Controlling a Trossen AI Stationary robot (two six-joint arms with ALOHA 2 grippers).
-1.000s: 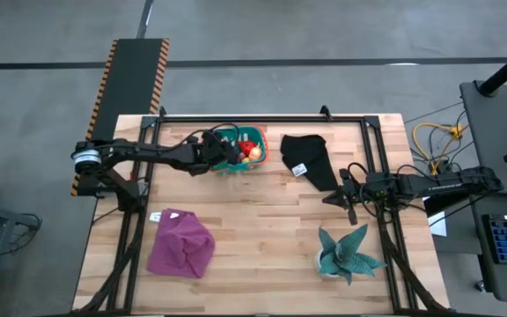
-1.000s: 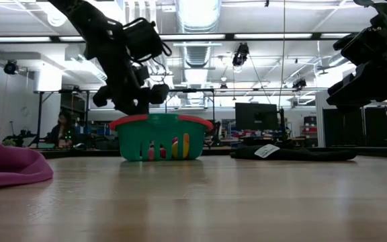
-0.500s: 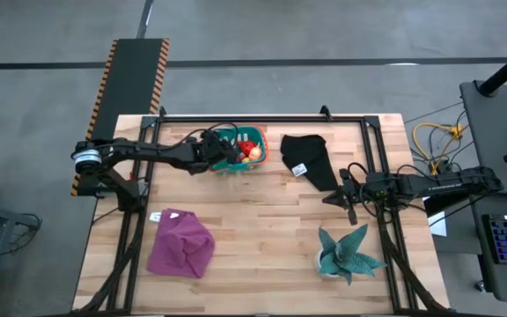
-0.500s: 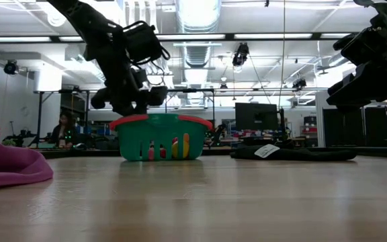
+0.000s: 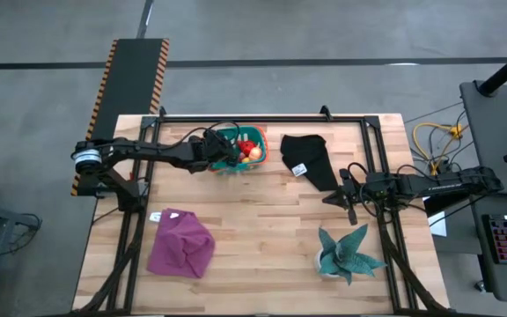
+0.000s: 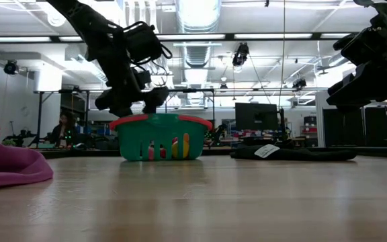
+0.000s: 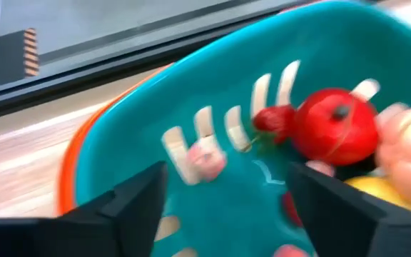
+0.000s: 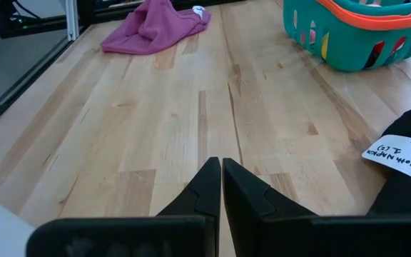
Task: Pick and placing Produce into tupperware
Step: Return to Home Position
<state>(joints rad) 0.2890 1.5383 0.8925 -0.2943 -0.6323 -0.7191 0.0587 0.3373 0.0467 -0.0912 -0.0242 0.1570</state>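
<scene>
Left end effector [image 5: 223, 152], fingers [image 7: 130, 203] apart, seemingly empty, over tupperware [image 6: 197, 144] of produce [image 7: 334, 128].

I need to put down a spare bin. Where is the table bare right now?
Bare table runs between the purple cloth and the plant, up to the basket. The far strip is crowded: left gripper open over the basket, black cloth beside it, right gripper shut near that cloth.

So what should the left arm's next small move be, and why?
Probably raise the left end effector clear of the teal basket and pull it back: its fingers are open and empty just above the rim, with the toy produce lying inside. The right end effector waits shut by the table's right edge.
</scene>
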